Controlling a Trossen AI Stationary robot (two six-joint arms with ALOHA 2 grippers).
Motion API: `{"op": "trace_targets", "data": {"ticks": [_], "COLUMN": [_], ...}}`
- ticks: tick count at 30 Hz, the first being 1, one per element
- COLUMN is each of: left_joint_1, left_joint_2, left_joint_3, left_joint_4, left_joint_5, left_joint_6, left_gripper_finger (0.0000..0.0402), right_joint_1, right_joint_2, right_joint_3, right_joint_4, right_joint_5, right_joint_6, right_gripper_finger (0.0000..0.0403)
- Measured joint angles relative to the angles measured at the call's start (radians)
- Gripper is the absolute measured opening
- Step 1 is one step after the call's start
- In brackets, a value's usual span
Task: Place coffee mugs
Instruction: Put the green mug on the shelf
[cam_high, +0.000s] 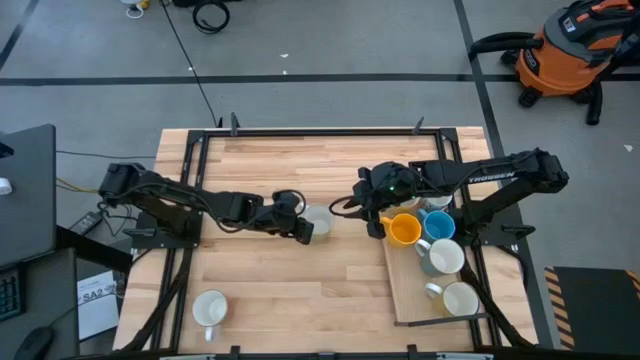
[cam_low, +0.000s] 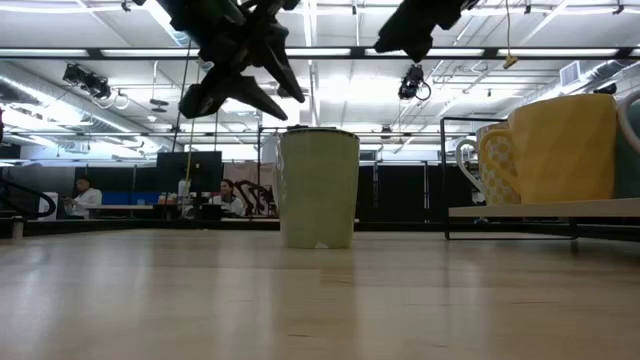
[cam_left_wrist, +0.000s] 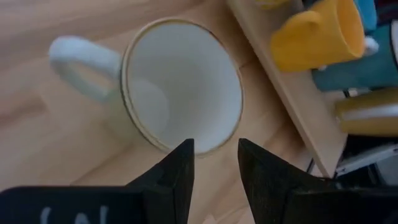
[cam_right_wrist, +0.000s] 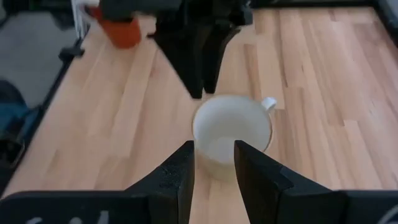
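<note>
A cream mug (cam_high: 319, 222) with a thin gold rim stands upright on its base near the table's middle; it also shows in the low view (cam_low: 319, 188), the left wrist view (cam_left_wrist: 180, 87) and the right wrist view (cam_right_wrist: 232, 134). My left gripper (cam_high: 302, 231) is open. It hovers just left of and above the mug's rim (cam_left_wrist: 214, 149), clear of it in the low view (cam_low: 245, 100). My right gripper (cam_high: 371, 214) is open and empty. It hangs higher, to the mug's right (cam_low: 415, 35), and its fingertips (cam_right_wrist: 214, 155) point toward the mug.
A wooden tray (cam_high: 405, 295) on the table's right side carries a yellow-orange mug (cam_high: 403, 230), a blue mug (cam_high: 438, 224) and several pale mugs (cam_high: 446, 257). Another white mug (cam_high: 210, 308) stands near the near-left corner. Black frame rails (cam_high: 190, 180) run along the table's sides.
</note>
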Motion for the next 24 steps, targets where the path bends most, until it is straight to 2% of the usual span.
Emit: {"op": "trace_targets", "data": {"ticks": [9, 12, 18, 24], "left_joint_1": [0.05, 0.079, 0.151, 0.229], "left_joint_2": [-0.081, -0.118, -0.188, -0.215], "left_joint_3": [0.0, 0.0, 0.0, 0.0], "left_joint_4": [-0.015, -0.04, -0.097, -0.151], "left_joint_5": [0.014, 0.014, 0.013, 0.013], "left_joint_6": [0.32, 0.415, 0.568, 0.654], "left_gripper_finger": [0.013, 0.013, 0.013, 0.013], "right_joint_1": [0.0, -0.006, -0.053, -0.11], "right_joint_2": [0.0, 0.0, 0.0, 0.072], "right_joint_3": [0.0, 0.0, 0.0, 0.001], "right_joint_4": [0.141, 0.174, 0.206, 0.265], "right_joint_5": [0.08, 0.101, 0.185, 0.099], "right_joint_6": [0.055, 0.076, 0.224, 0.242], "right_gripper_finger": [0.0126, 0.0145, 0.0189, 0.02]}}
